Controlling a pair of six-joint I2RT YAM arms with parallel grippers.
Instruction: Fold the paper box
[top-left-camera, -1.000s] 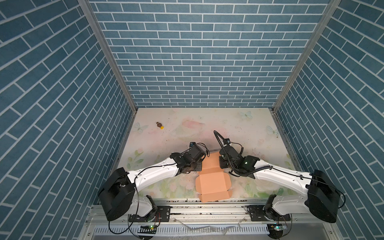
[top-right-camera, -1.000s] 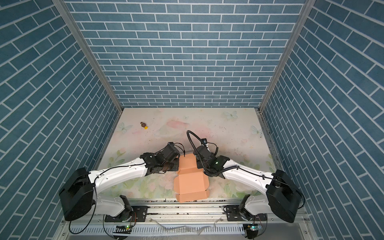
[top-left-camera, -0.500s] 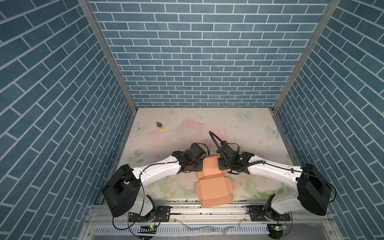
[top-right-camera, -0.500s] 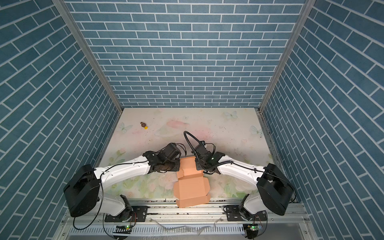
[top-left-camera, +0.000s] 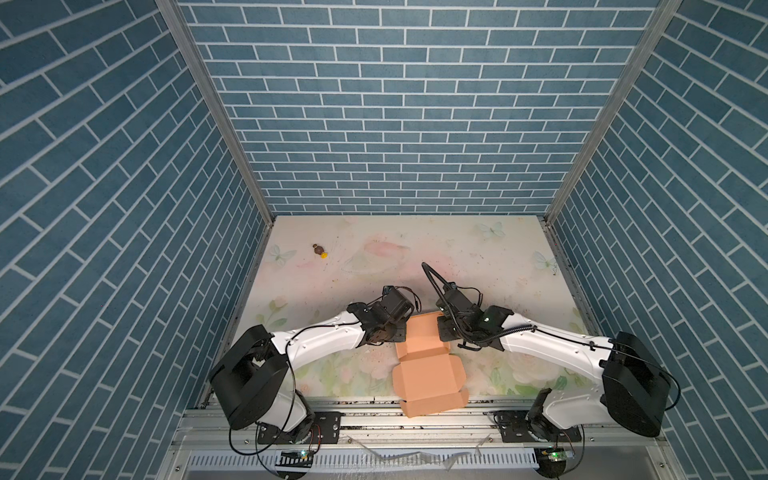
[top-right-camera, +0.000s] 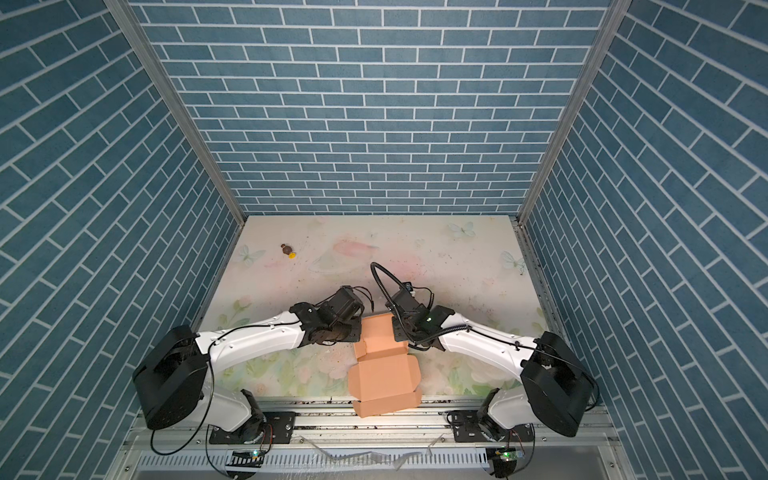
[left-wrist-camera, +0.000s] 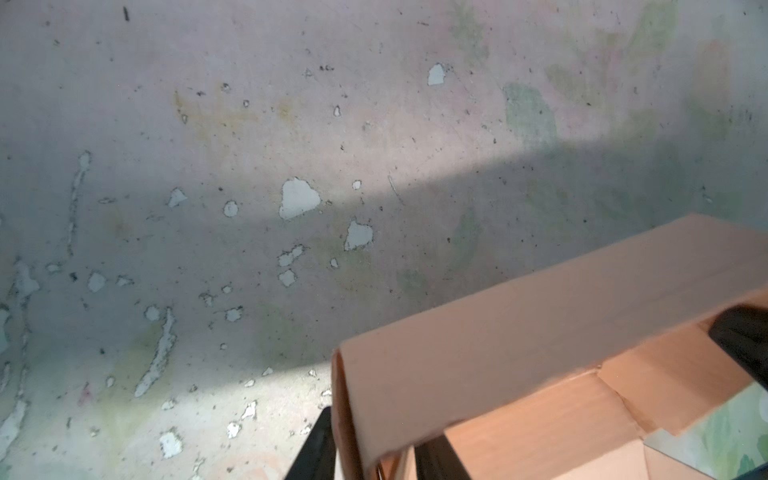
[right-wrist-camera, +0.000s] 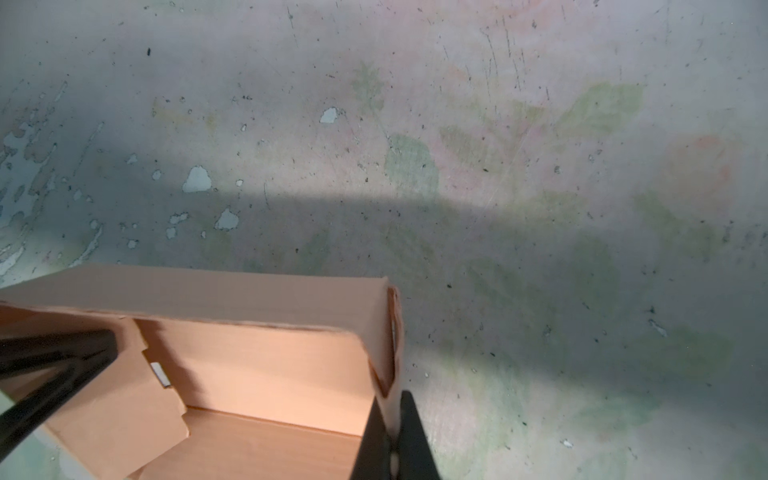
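Note:
The peach-orange paper box (top-left-camera: 428, 374) (top-right-camera: 384, 378) lies half-formed near the table's front, its lid panel reaching over the front rail. My left gripper (top-left-camera: 400, 332) (left-wrist-camera: 374, 453) stands open astride the box's left side wall (left-wrist-camera: 498, 340), one finger (left-wrist-camera: 316, 449) outside and one inside. My right gripper (top-left-camera: 442, 332) (right-wrist-camera: 390, 419) is shut on the opposite side wall (right-wrist-camera: 249, 299), pinching the doubled card at its corner. Each wrist view shows the other gripper's dark finger (right-wrist-camera: 50, 361) across the box.
A tiny brown-and-yellow object (top-left-camera: 319, 250) (top-right-camera: 287, 251) lies at the far left of the floral table (top-left-camera: 478, 266). The metal front rail (top-left-camera: 365, 409) runs under the box's near edge. Blue brick walls close in three sides.
My left gripper's jaws have parted around the box's left wall. The box has slid slightly toward the front rail. The right gripper keeps its pinch.

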